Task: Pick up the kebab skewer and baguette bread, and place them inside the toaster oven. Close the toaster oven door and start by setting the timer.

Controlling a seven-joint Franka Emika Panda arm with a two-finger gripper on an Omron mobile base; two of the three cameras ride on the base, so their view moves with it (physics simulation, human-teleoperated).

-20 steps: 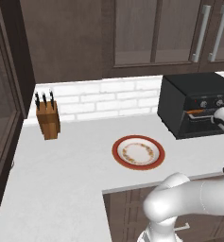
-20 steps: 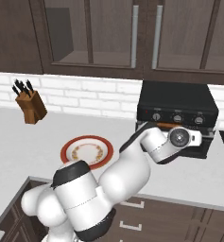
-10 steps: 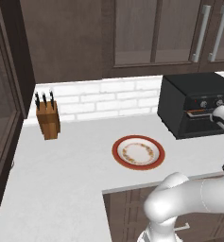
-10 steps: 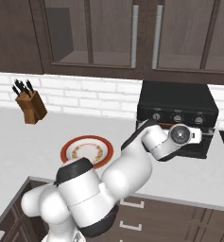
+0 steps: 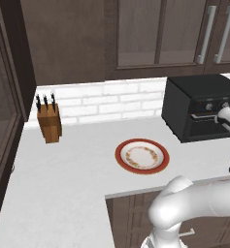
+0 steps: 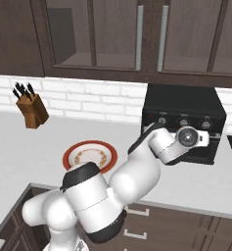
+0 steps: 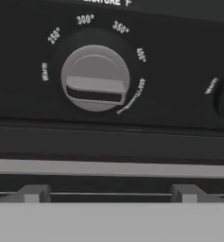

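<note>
Arm stretched level to the toaster oven [image 6: 183, 115] front; gripper [image 6: 205, 139] jaws spread, empty.

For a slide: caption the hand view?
Close-up of the black toaster oven's round grey temperature knob above its door handle.

The white counter [image 5: 77, 164] carries the toaster oven [image 5: 199, 114] right at the tool, a red-rimmed plate [image 5: 142, 156] near it leftward, and a knife block [image 5: 49, 122] far beyond.

White counter [image 5: 77, 164] w/ knife block [image 5: 49, 121], white brick backsplash [image 5: 106, 101], dark wood cabinets [image 6: 112, 39] above.
</note>
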